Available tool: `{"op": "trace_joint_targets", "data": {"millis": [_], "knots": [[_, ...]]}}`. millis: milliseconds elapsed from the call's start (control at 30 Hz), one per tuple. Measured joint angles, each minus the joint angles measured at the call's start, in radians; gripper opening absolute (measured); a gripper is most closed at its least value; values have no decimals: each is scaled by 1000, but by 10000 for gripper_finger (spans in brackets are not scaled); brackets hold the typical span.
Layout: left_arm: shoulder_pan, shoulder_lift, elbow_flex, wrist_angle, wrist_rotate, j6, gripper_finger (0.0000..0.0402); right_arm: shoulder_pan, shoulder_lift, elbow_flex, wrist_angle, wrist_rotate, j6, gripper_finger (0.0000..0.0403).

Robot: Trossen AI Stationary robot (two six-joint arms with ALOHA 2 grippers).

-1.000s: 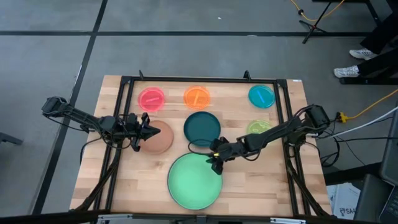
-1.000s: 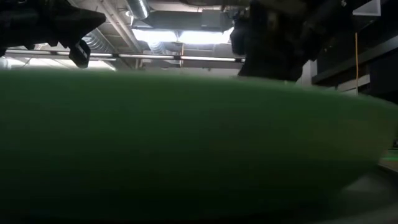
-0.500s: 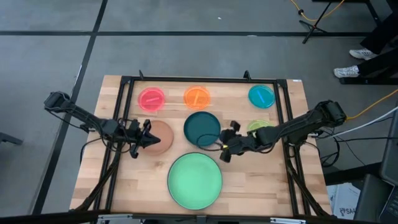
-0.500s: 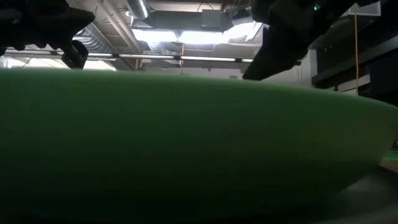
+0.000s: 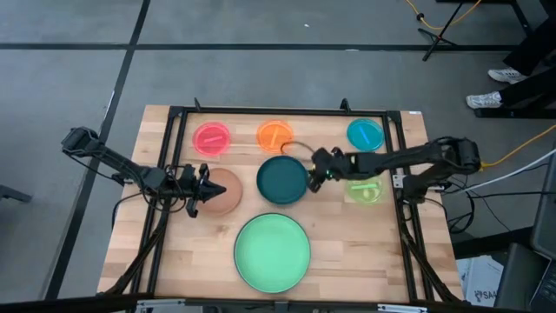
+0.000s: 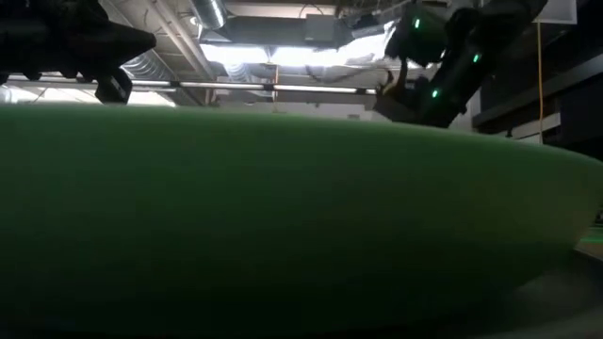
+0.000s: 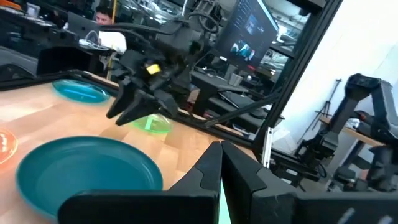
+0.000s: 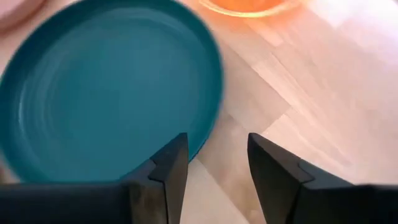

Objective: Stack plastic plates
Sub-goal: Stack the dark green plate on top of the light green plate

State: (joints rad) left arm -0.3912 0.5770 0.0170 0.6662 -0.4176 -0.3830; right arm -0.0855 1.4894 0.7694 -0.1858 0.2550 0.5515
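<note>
On the wooden counter (image 5: 165,252), the large light green plate (image 5: 273,252) is seen at the near edge, with the medium dark teal plate (image 5: 282,180) and brown plate (image 5: 225,193) side by side behind it, and the small pink plate (image 5: 211,137), orange plate and blue plate set farther back, the small lime plate being to the right of the teal plate. The right gripper (image 5: 314,176) is held with fingers parted at the teal plate's right rim. The left gripper (image 5: 205,190) is poised over the brown plate's left edge, its fingers nearly together and nothing seen between them.
</note>
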Motion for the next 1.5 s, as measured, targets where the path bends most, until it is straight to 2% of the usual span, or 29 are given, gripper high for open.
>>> {"op": "trace_joint_targets", "data": {"millis": [167, 433, 767, 1067, 1500], "knots": [[0, 0, 0, 0, -35, 19, 4, -69, 0, -35, 59, -85, 87, 156], [-1, 0, 0, -1, -35, -1, 4, -65, 18, -44, 119, -87, 150, 156], [-1, 0, 0, -4, -36, -1, 4, -66, 176, -34, 203, -110, 158, 156], [0, 0, 0, -4, -44, -1, 4, -65, 215, -17, 217, -142, 151, 154], [0, 0, 0, -3, -45, -7, 4, -65, 215, -16, 218, -115, 121, 44]]}}
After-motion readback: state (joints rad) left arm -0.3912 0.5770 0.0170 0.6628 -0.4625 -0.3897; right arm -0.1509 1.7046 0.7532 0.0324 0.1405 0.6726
